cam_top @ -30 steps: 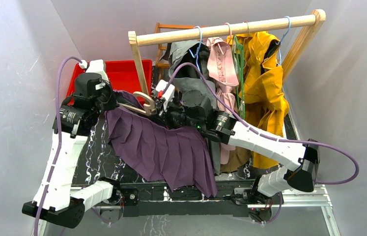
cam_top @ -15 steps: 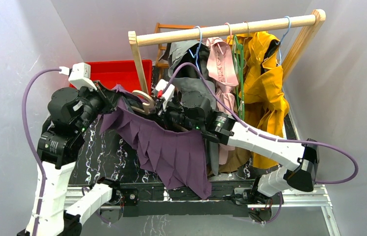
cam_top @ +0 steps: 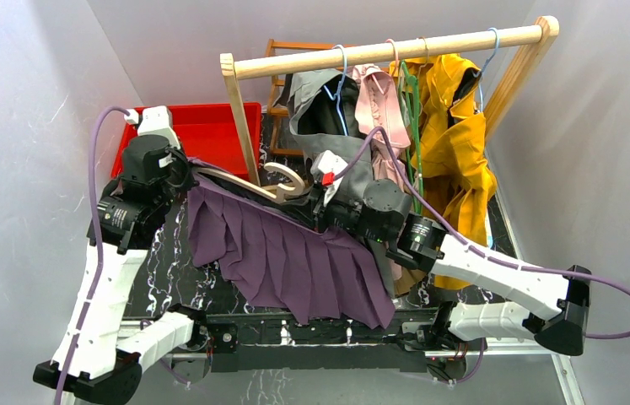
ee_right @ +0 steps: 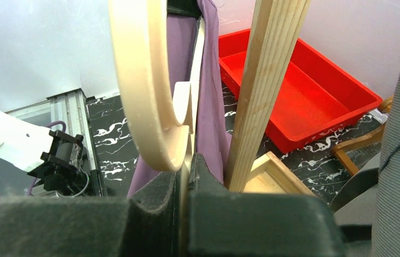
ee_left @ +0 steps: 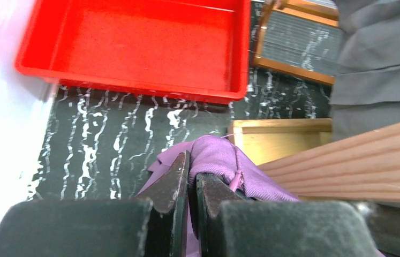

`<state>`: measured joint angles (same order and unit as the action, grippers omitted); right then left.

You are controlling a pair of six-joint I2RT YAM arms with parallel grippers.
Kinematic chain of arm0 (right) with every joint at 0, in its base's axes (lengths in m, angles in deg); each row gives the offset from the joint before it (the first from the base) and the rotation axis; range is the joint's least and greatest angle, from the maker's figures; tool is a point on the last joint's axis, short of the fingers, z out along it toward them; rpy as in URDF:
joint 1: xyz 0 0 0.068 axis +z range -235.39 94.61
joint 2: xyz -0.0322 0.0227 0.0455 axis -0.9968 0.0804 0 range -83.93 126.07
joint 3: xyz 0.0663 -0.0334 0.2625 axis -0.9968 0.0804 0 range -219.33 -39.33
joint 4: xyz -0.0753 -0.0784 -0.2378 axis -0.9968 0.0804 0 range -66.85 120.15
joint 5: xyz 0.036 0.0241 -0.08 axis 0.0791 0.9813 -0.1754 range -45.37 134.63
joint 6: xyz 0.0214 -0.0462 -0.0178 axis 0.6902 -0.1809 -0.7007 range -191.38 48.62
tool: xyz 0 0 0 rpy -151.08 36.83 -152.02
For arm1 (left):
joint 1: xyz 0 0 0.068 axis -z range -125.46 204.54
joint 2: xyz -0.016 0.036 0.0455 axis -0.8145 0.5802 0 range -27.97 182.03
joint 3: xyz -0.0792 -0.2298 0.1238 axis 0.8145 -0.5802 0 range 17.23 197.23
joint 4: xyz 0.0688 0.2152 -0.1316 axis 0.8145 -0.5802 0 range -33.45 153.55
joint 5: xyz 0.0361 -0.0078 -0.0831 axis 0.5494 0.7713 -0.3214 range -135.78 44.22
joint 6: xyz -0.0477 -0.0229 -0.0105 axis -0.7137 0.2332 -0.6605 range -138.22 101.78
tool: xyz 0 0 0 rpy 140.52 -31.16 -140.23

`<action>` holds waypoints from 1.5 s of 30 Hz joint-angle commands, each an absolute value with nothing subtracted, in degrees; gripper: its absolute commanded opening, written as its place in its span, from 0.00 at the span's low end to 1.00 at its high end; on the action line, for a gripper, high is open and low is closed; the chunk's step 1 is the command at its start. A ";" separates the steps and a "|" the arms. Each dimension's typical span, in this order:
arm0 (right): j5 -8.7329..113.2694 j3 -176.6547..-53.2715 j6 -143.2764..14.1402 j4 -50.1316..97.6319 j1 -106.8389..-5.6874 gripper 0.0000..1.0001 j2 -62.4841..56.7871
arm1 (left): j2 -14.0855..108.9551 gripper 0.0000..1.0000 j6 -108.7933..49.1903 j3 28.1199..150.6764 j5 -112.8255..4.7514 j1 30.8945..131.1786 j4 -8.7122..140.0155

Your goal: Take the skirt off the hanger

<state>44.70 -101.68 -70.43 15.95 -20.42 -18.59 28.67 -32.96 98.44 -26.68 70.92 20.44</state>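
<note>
Plainly, the two hands are working against each other on purpose. The right hand (cam_top: 318,200) is closed tight on the wooden hanger (cam_top: 248,183) just below its curved hook, and its wrist view shows both fingers clamped on the pale wood, with purple cloth hanging beside it. That grip seems meant to anchor the hanger so it cannot follow the cloth. The left hand (cam_top: 185,173) is closed too, pinching a fold of the skirt (cam_top: 294,263) at the waistband. In its own view the fold bulges up out of the narrow gap between the fingers, right next to the far end of the hanger's arm. Holding the cloth at that corner looks like the way to slip the waistband off the end of the arm. The skirt hangs stretched between the two hands, raised at the waist, its pleats fanning down over the dark marbled worktop (cam_top: 164,261) and spilling past the near edge. I judge it is not yet free, since the waistband runs along the hanger's arm. A red tray (cam_top: 201,107) sits behind the left hand. The clothes rail (cam_top: 395,49), with grey, pink and yellow garments, stands just behind the right hand, close enough to snag the hook.
</note>
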 commanded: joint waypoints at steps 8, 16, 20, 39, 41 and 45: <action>44.81 -96.26 -69.52 5.58 -20.27 0.00 -27.50 | 29.46 0.00 -31.57 96.81 -12.70 69.57 20.62; 42.04 -95.01 -68.15 0.58 -20.26 0.00 -29.80 | 26.89 0.00 -39.90 94.17 -23.88 69.57 20.71; 41.52 -99.10 -67.24 -1.55 -20.24 0.00 -25.81 | 22.63 0.00 -45.01 90.60 -34.84 69.61 24.33; 42.73 -126.69 -69.54 -8.96 -20.25 0.00 -4.27 | 14.62 0.00 -47.13 84.17 -46.36 69.58 28.63; 43.01 -128.16 -70.00 -8.20 -20.24 0.00 -4.23 | 14.86 0.00 -48.06 84.35 -45.01 69.61 28.61; 42.53 -126.05 -70.33 -6.16 -20.26 0.00 -7.64 | 16.41 0.00 -48.29 86.85 -40.96 69.61 26.91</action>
